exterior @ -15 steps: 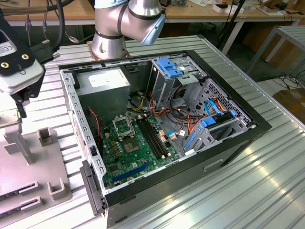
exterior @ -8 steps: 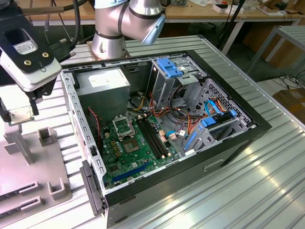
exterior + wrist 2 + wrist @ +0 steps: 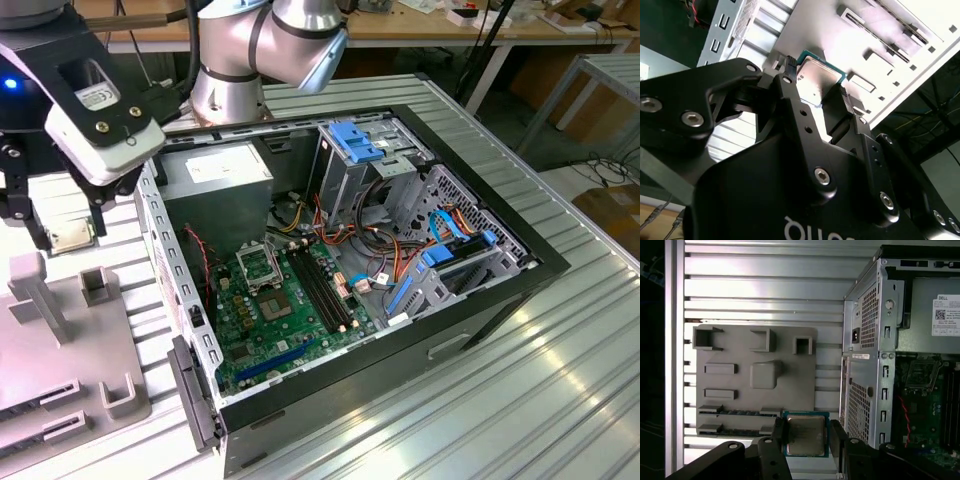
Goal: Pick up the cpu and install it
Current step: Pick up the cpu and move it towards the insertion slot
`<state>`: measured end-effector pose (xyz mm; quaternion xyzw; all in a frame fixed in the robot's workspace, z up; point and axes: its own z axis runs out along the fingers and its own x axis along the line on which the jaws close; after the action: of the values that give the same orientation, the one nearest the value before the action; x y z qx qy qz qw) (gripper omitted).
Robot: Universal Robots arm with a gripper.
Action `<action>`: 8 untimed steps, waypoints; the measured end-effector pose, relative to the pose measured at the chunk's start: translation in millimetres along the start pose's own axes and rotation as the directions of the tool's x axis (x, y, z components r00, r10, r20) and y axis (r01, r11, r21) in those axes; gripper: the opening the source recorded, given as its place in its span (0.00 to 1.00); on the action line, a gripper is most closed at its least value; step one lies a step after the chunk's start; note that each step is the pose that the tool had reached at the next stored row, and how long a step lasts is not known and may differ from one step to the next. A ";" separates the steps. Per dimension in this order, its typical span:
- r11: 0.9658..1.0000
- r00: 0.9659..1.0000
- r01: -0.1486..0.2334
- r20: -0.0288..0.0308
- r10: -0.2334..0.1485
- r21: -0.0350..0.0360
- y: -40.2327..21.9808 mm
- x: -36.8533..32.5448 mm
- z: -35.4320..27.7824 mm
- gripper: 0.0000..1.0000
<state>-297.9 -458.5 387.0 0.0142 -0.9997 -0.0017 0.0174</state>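
The cpu is a thin square chip with a silver-grey top and a green edge. My gripper is shut on it, a black finger on each of two opposite sides, at the exterior view's left beside the open computer case. In both wrist views the cpu sits between the fingers, over the near edge of the grey fixture plate. It does not touch the plate. The motherboard's socket stands with its frame raised inside the case.
The grey fixture plate carries raised blocks and slots. The case wall stands between the gripper and the motherboard. Drive cages, blue clips and cables crowd the case's far side. The robot's base stands behind it on the ribbed metal table.
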 end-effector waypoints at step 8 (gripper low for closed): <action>1.000 1.000 0.000 0.000 0.000 0.000 -0.5 -15.7 -0.4 0.46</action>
<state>-282.2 -458.5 386.8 0.0142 -0.9997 -0.0018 0.0174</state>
